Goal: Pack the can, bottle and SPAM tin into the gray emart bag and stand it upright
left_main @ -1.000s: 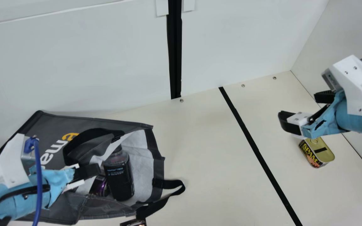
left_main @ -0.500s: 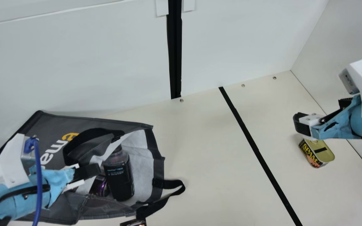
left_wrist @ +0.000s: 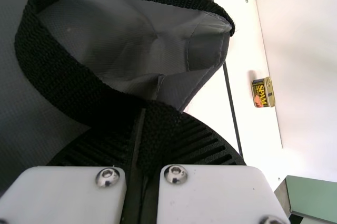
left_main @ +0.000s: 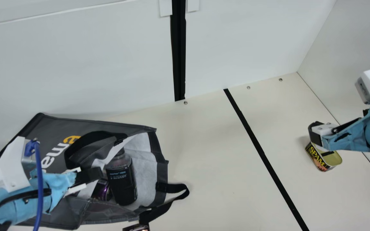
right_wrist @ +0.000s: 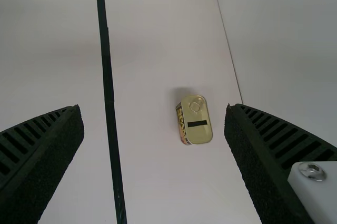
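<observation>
My left gripper (left_main: 92,175) is at the mouth of the gray bag (left_main: 55,128), which lies on its side. In the left wrist view the left gripper (left_wrist: 141,150) is shut on the bag's black handle (left_wrist: 58,79). Inside the bag's mouth are the dark bottle (left_main: 120,179) and the purple can (left_main: 102,190). My right gripper (left_main: 315,133) hangs above the SPAM tin (left_main: 319,157), hiding part of its top. In the right wrist view the right gripper (right_wrist: 155,121) is wide open, with the tin (right_wrist: 195,120) below, between its fingers but untouched.
A second black handle (left_main: 172,199) spreads from the bag onto the table (left_main: 217,160). A small dark object (left_main: 136,227) shows at the near edge. White walls (left_main: 236,41) stand behind and at the right.
My right gripper has moved right and somewhat lower, coming over the SPAM tin. The left arm, the bag and its contents have stayed still.
</observation>
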You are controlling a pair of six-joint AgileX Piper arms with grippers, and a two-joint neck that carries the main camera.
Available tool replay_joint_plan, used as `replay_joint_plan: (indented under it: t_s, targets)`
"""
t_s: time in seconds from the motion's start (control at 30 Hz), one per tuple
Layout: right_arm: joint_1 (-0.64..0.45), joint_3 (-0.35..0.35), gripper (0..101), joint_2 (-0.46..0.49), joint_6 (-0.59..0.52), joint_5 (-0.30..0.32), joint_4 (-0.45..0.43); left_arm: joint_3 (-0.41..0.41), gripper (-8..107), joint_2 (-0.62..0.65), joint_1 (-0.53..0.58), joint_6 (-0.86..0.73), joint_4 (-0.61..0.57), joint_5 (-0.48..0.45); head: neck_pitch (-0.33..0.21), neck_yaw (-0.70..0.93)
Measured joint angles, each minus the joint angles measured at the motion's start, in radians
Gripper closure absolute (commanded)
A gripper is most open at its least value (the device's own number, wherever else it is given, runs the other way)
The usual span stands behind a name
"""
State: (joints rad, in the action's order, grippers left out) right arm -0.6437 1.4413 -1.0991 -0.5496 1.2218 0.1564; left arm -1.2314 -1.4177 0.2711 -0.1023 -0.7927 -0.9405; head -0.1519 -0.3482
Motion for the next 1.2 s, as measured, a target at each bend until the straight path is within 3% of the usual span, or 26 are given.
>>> replay_joint_plan:
  t_s: [0.33,1.2]
  targets:
    - [-0.045,-0.011,6,0.02,0.027,-0.001,-0.029,0.0,107,0.0,0.0,0.0,0.0,0.0,0.0,0.0]
    - [-0.141,-0.049,6,0.04,0.014,-0.002,0.015,0.0,107,0.0,0.0,0.0,0.0,0.0,0.0,0.0]
